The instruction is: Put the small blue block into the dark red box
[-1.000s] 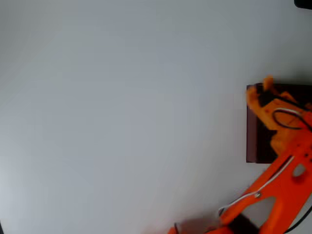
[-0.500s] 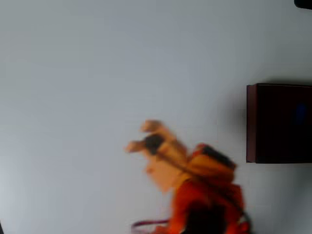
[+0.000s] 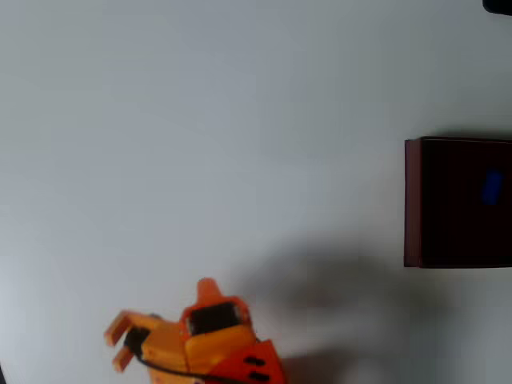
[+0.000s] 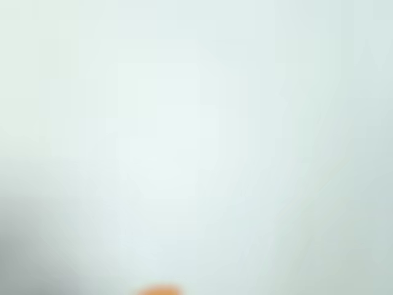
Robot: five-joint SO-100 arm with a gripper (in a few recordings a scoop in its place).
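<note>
The small blue block (image 3: 492,188) is bright blue against a near-black interior; the dark red box (image 3: 412,200) has maroon, reddish-brown walls; the gripper (image 3: 118,344) is orange with a black patch on its body and a black cable; the table (image 3: 240,120) is plain pale grey-white, unpatterned, greenish-white in the wrist view.

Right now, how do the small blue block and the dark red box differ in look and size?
The small blue block is tiny and bright blue; the dark red box is far larger and maroon with a near-black interior. The block lies inside; the box sits on the table at the overhead view's right edge. Both are straight-edged.
</note>
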